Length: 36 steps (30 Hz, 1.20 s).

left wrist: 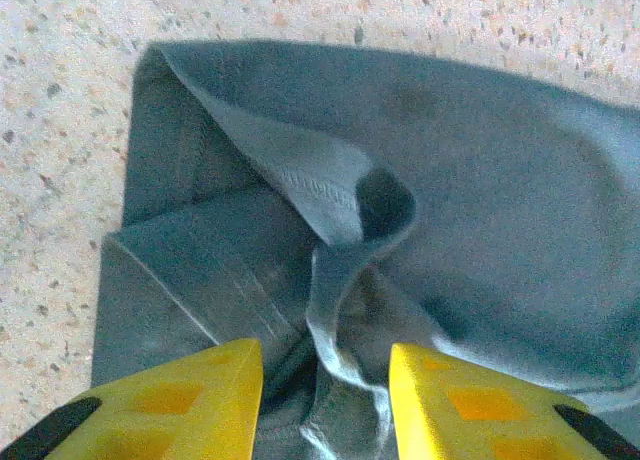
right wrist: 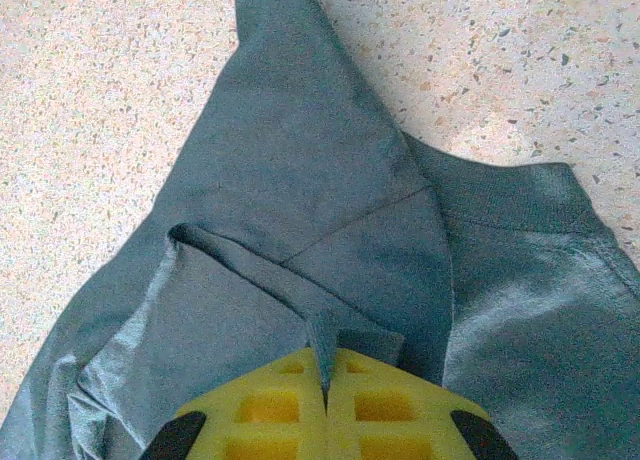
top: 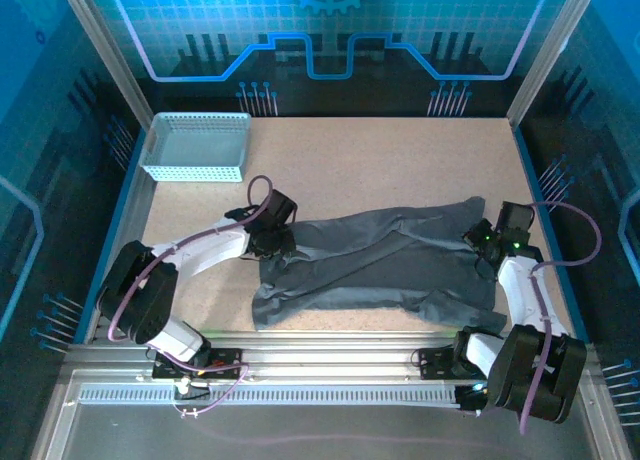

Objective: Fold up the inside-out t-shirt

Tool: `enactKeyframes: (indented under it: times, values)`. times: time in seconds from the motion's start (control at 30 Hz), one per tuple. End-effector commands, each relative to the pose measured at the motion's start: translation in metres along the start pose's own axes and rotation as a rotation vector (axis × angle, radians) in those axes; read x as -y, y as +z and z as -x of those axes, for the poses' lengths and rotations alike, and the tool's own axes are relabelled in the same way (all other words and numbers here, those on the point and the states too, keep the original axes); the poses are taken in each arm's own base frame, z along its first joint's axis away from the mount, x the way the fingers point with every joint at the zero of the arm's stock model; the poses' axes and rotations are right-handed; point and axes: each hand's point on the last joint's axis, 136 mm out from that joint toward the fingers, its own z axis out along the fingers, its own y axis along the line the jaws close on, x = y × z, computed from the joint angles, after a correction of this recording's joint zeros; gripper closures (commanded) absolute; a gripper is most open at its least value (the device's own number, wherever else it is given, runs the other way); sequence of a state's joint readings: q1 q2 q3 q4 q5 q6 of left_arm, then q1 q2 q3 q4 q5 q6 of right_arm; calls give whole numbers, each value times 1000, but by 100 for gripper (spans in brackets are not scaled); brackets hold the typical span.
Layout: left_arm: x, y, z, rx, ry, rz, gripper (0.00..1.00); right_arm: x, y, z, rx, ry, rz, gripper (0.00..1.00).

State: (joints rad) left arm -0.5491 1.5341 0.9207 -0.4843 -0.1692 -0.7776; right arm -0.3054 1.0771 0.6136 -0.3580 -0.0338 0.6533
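Note:
The inside-out t-shirt (top: 380, 260) lies crumpled lengthwise across the middle of the table, dark grey with seams showing. My left gripper (top: 272, 242) sits at its left end. In the left wrist view that gripper (left wrist: 325, 380) is open, its yellow fingers (left wrist: 200, 400) set either side of a raised ridge of the t-shirt (left wrist: 480, 210) without pinching it. My right gripper (top: 480, 242) is at the shirt's right end. Seen from the right wrist, this gripper (right wrist: 325, 380) is shut on a thin fold of the t-shirt (right wrist: 300, 160), near a sleeve seam.
A light blue mesh basket (top: 195, 145) stands at the back left corner. Bare speckled tabletop (top: 400, 160) stretches behind the shirt. Metal frame posts and the rail along the near edge (top: 330, 355) bound the work area.

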Motion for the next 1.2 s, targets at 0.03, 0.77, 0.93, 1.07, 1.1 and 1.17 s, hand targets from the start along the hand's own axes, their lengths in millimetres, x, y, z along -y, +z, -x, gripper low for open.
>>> enactKeyframes:
  times: [0.03,0.77,0.93,1.07,1.1,1.17]
  values:
    - [5,2,-9,-26,-24,-37,59,-6,-1,1,0,-31,0,100]
    - [2,-11,52,108,25,-77,100,-45,-5,27,32,-129,53,100]
    - [7,-26,106,181,13,-165,100,-103,-2,59,88,-286,89,100]
    - [10,-30,150,238,-3,-203,100,-138,5,94,159,-354,121,100]
    - [10,-30,161,248,-10,-216,100,-147,5,106,189,-371,130,100]
    - [6,-28,180,263,-32,-219,100,-160,5,127,244,-399,135,100]
